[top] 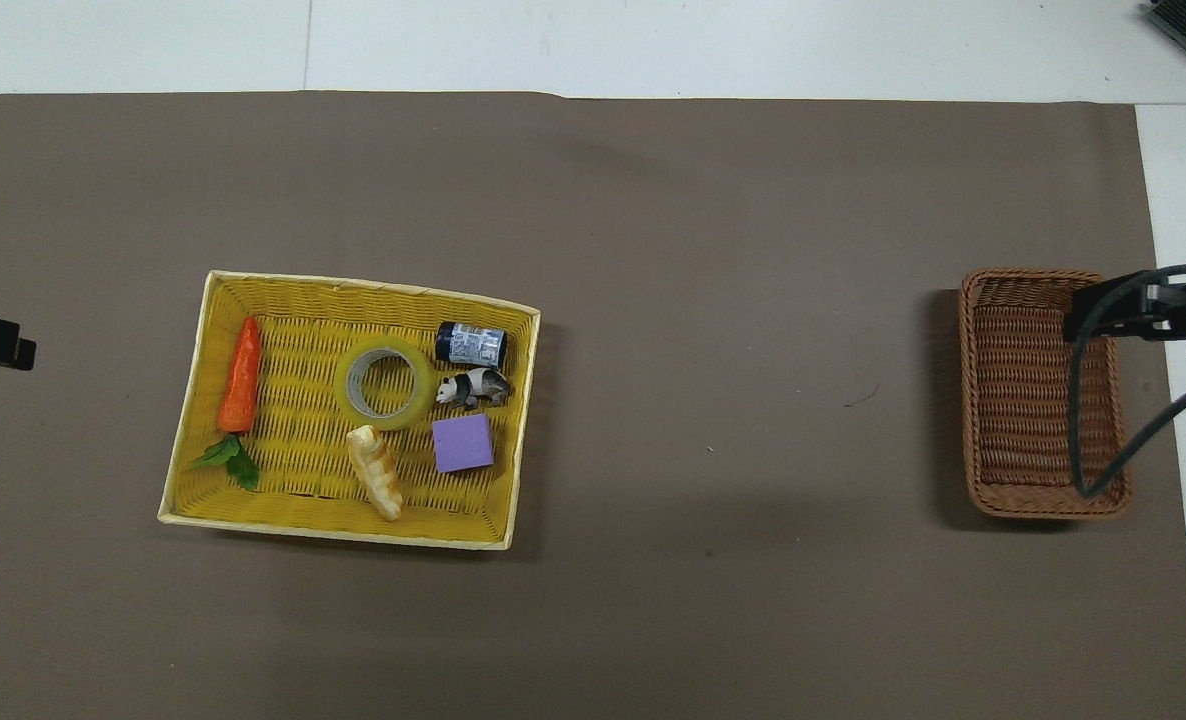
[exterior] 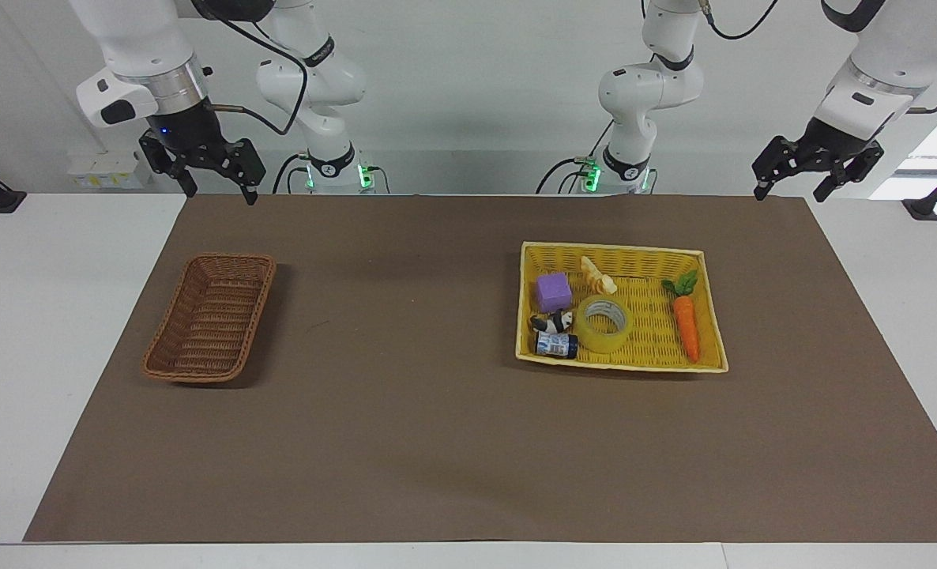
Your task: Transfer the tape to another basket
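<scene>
The tape (exterior: 604, 325), a yellow-green roll with a grey-white core, lies flat in the yellow basket (exterior: 619, 250) toward the left arm's end of the table; it also shows in the overhead view (top: 385, 382). The small brown wicker basket (exterior: 210, 316) stands empty toward the right arm's end, and also shows in the overhead view (top: 1043, 390). My left gripper (exterior: 789, 196) is open and empty, raised over the mat's edge nearest the robots. My right gripper (exterior: 222, 195) is open and empty, raised over the mat's edge near the brown basket.
In the yellow basket (top: 353, 283) with the tape lie a toy carrot (top: 240, 375), a purple cube (top: 463, 443), a panda figure (top: 473, 387), a small dark bottle (top: 471, 343) and a pale bread-like piece (top: 375, 485). A brown mat (exterior: 405, 395) covers the table.
</scene>
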`<state>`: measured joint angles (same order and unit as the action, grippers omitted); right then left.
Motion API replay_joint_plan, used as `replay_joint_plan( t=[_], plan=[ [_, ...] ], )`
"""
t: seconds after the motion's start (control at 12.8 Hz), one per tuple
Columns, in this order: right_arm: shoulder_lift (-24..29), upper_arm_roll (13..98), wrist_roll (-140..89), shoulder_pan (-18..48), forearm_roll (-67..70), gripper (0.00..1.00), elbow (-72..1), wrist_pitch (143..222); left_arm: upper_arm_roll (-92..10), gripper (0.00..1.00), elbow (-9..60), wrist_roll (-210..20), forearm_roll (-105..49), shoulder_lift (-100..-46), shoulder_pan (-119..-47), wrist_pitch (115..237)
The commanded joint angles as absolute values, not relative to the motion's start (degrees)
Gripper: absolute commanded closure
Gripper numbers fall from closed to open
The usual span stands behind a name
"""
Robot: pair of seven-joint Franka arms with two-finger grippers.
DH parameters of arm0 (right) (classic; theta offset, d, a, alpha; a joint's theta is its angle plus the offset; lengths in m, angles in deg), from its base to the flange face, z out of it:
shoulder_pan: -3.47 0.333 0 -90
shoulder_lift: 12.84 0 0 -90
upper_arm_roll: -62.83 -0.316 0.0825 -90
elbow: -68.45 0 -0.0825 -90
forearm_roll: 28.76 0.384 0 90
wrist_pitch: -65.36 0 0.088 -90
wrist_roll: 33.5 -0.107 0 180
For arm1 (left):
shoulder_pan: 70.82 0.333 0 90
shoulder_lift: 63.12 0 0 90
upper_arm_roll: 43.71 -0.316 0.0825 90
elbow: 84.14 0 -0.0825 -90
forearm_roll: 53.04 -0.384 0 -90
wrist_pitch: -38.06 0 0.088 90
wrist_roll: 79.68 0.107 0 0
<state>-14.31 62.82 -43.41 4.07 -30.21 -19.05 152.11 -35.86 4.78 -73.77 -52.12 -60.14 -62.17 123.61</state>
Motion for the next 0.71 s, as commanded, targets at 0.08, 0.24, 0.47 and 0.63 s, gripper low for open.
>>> replay_joint_plan(
  t=[0.08,0.24,0.47,0.63],
  plan=[
    [-13.80,62.30,-41.76,3.03,-29.20,0.00,-17.95,150.88,-35.97,0.00,7.09,-73.36,-52.78,-58.46,-61.68,125.07],
    [-13.80,62.30,-41.85,3.03,-29.20,0.00,-17.95,150.79,-35.97,0.00,7.88,-73.36,-52.78,-58.46,-61.59,125.95],
    [-13.80,62.30,-41.76,3.03,-29.20,0.00,-17.95,150.79,-36.06,0.00,9.19,-72.92,-52.78,-58.46,-61.59,127.26],
    [-13.80,62.30,-41.76,3.03,-29.20,0.00,-17.95,150.79,-36.06,0.00,10.78,-72.92,-52.78,-58.46,-61.68,129.11]
  ],
)
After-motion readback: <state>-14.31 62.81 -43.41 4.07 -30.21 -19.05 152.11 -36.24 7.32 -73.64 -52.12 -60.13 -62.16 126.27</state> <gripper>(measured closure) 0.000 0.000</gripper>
